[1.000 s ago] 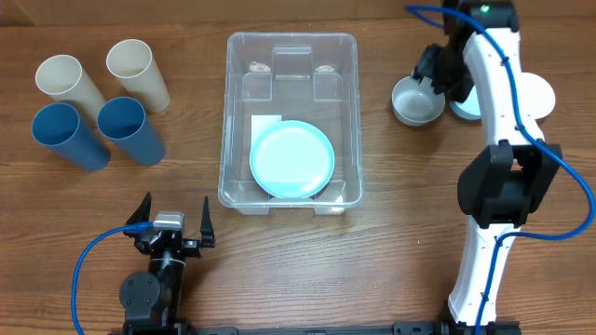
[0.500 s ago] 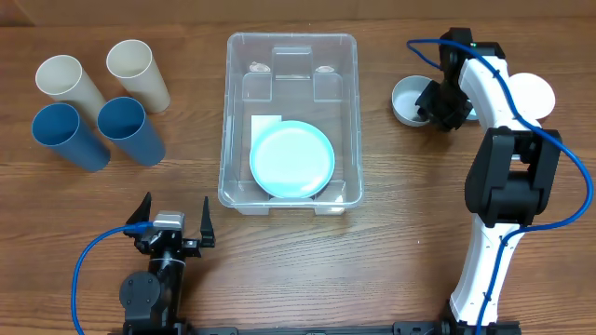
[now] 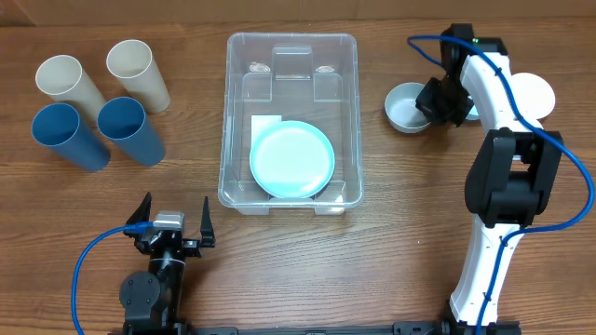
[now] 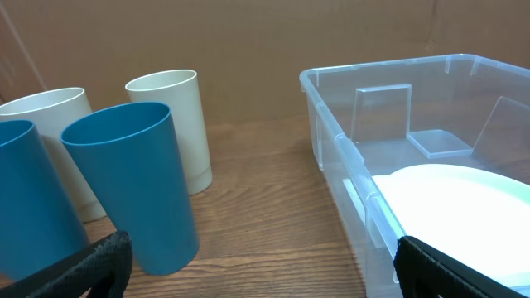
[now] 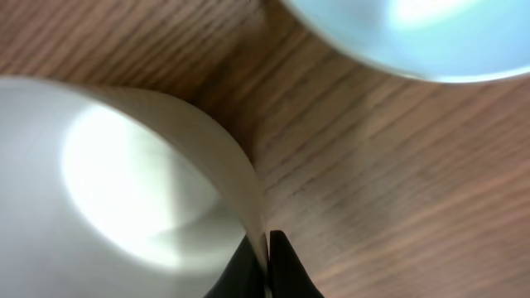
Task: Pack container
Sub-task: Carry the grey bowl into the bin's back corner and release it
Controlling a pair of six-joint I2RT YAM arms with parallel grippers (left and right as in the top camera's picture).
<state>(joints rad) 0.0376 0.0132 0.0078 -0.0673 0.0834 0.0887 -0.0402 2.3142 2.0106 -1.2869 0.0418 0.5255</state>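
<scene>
The clear container (image 3: pixel 225 121) stands mid-table with a light blue plate (image 3: pixel 292 159) lying flat inside. To its right, my right gripper (image 3: pixel 434 104) is shut on the right rim of a grey-white bowl (image 3: pixel 404 105). The right wrist view shows the thin bowl wall (image 5: pixel 108 182) pinched between the black fingers, the gripper (image 5: pixel 267 265) closed tight. My left gripper (image 3: pixel 173 216) rests open near the front edge, left of the container (image 4: pixel 348 124). Its fingers (image 4: pixel 83 269) frame bare wood, and nothing is between them.
Two white cups (image 3: pixel 65 79) (image 3: pixel 135 67) and two blue cups (image 3: pixel 65 133) (image 3: pixel 128 127) stand at the far left. A pale blue bowl (image 5: pixel 414 33) sits partly hidden beneath the right arm, and a white dish (image 3: pixel 538 93) sits just right of it.
My right gripper has closed onto the bowl's rim, and the bowl has shifted a little to the left. The left arm has not moved.
</scene>
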